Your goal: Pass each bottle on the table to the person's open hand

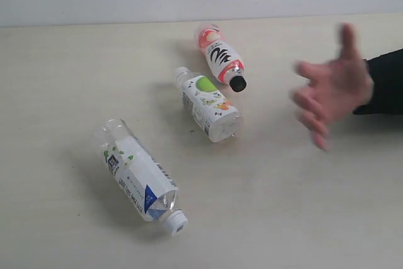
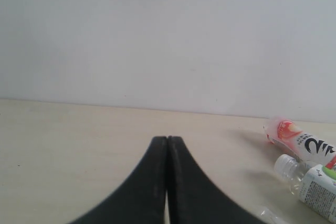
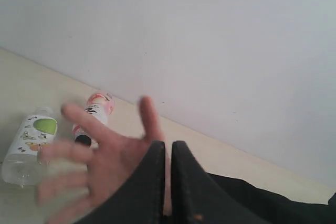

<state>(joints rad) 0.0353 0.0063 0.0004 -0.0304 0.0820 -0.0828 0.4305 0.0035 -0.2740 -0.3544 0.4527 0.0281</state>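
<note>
- Pink-red bottle (image 1: 220, 58) with its black cap, lime-label bottle (image 1: 208, 104) and white-and-blue-label bottle (image 1: 140, 177) all lie on their sides on the table (image 1: 63, 80). The first two are close together and the third is well apart, nearer the camera. Lying flat with bare table around them, each probably leaves room for a grasp across its body.
- The person's open hand (image 1: 334, 86) is on the right of the exterior view with fingers spread, near the pink-red bottle's cap. It looks like an offered place to receive a bottle.
- The left gripper (image 2: 167, 141) has its black fingers pressed together with nothing between them. It points over bare table, with the bottles off to one side.
- The right gripper (image 3: 168, 148) is closed to a thin slit and empty, and the hand sits just beyond its tips.
- No bottle is gripped, so I judge that the three in sight are yet to be handed over.
- The hand is smeared with blur in both views that show it, so its exact pose is unclear.
- Neither arm appears in the exterior view.
- The left wrist view cuts off the lime-label bottle at the frame edge.
- No fourth bottle is visible anywhere.
</note>
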